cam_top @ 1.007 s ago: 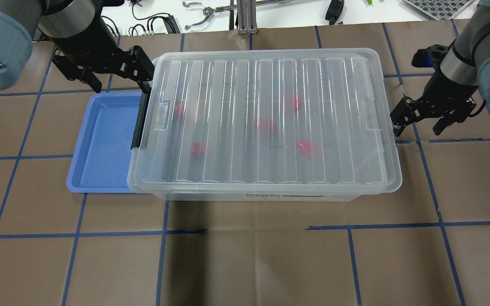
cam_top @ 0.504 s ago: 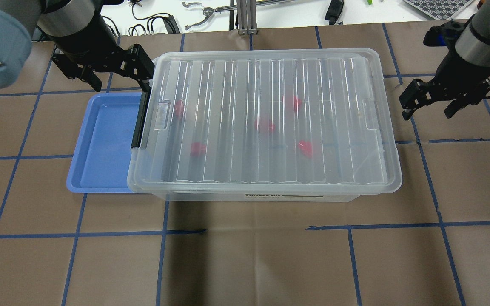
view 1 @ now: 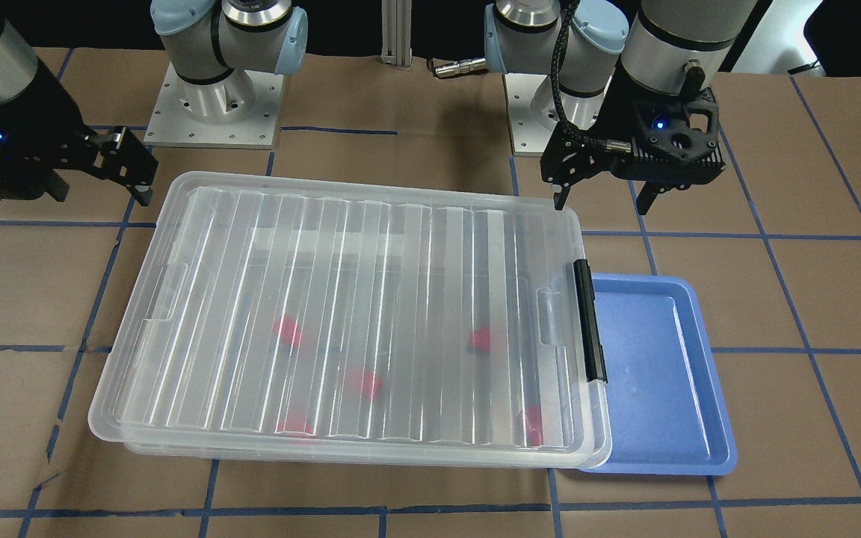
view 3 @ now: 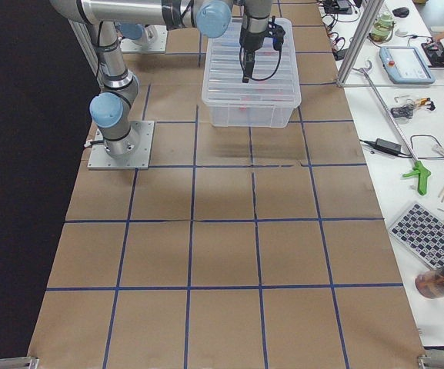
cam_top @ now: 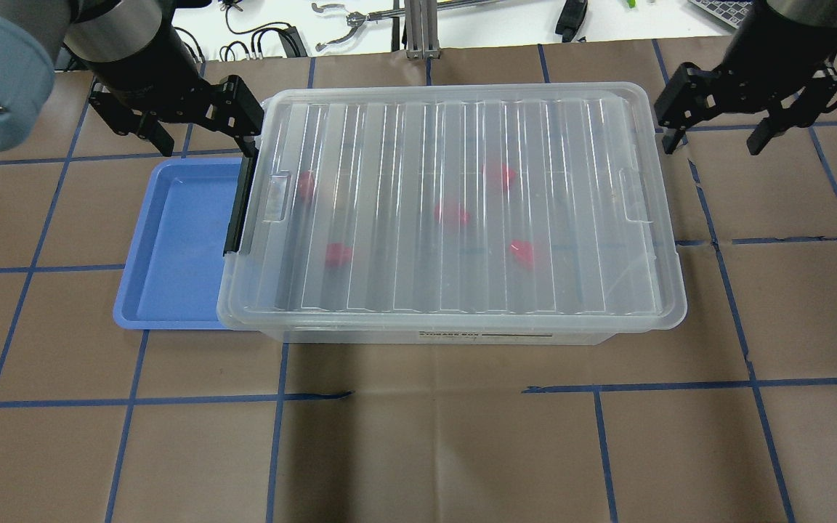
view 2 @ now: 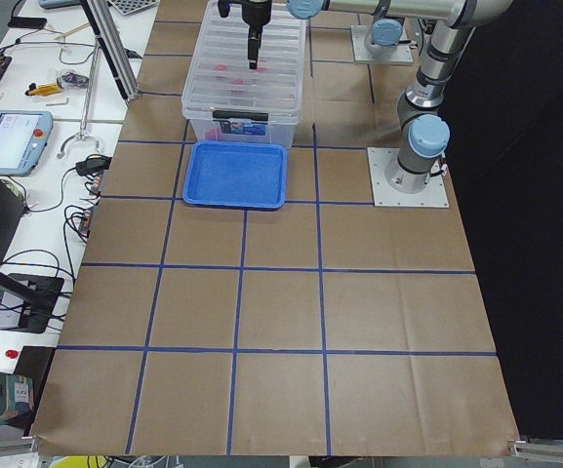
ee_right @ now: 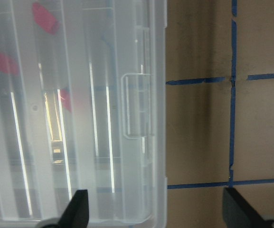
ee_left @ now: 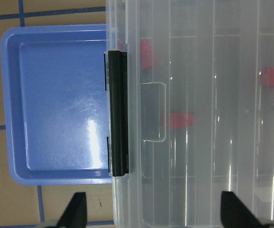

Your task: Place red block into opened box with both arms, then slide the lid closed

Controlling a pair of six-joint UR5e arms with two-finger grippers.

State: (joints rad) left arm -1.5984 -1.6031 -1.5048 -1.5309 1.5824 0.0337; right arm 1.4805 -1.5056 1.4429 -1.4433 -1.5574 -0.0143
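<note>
Right gripper [cam_top: 711, 145]: jaws spread wide, nothing held. One second ago it hung beside the middle of the box's right short end. It has since risen and now hovers high over the right short end of the box.
Left gripper [cam_top: 208, 149]: jaws spread wide, nothing held. Position unchanged, high above the left short end of the box, with both fingers well above the latch.
Lid [cam_top: 404, 276]: lies flat on the box and covers the whole opening. No shift from the earlier frames.
Box [cam_top: 462, 335]: on the table, long side toward the robot. Not displaced.
Blocks [cam_top: 452, 214]: five red ones inside the box, seen blurred through the lid, well apart from one another. All are in the same places as before.
Latch [cam_top: 238, 211]: black bar on the left short end of the box.
Tray [cam_top: 171, 240]: blue, at the left short end, with its near edge tucked under the box rim. Unchanged.
</note>
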